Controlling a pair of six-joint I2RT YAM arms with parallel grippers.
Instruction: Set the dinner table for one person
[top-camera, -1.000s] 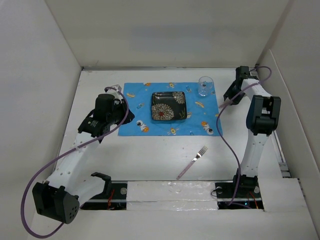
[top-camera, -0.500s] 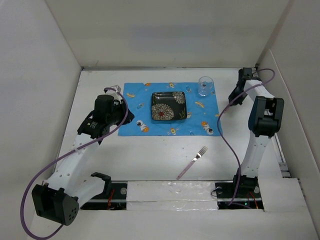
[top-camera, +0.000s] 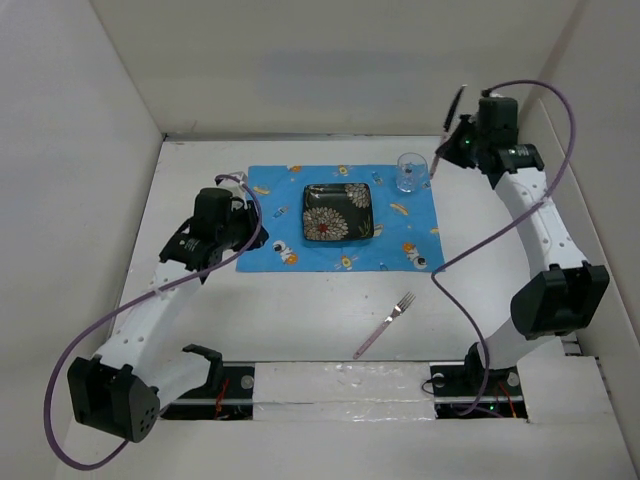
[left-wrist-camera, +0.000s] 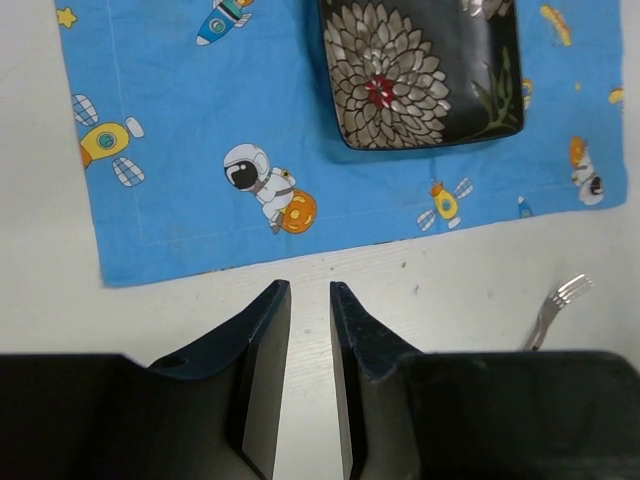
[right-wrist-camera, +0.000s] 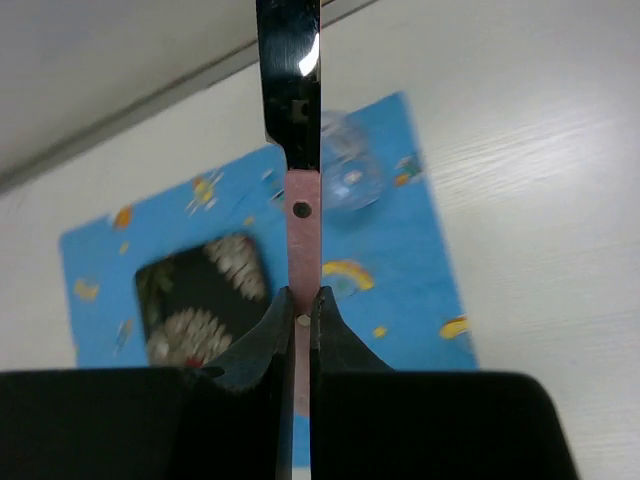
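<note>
One dinner table. One blue cartoon-printed placemat, far of centre. One black floral plate. One clear glass, far right. One fork, near side. One pink-handled knife. Two robot arms: left arm and right arm.

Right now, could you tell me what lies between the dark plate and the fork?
Between the plate and the fork lie only the near strip of the blue placemat and bare dinner table, as the top view shows.
</note>
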